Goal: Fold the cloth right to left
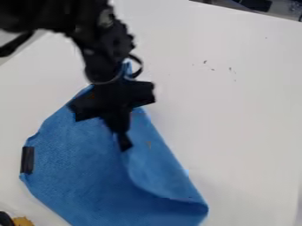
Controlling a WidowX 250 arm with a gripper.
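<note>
Cloth (82, 167): on table (247, 110), under pincer (122, 140); right side appears partly turned over.
Pincer state: opening and any hold cannot be told.
Cloth handling: judged light, soft, limp, not fragile.
Grip point: turned-over right edge, probably.

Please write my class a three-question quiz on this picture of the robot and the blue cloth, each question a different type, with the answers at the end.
1. True or false: the black mechanical hand is over the blue fabric cloth, which lies on a smooth white tabletop.

2. Fill in the colour: a short, narrow ____ strip is at the cloth's edge on the picture's left.

3. How does the cloth lie?
A) perfectly flat
B) rolled into a tube
C) partly folded over, on the picture's right

Key: 1 true; 2 black; 3 C
</note>
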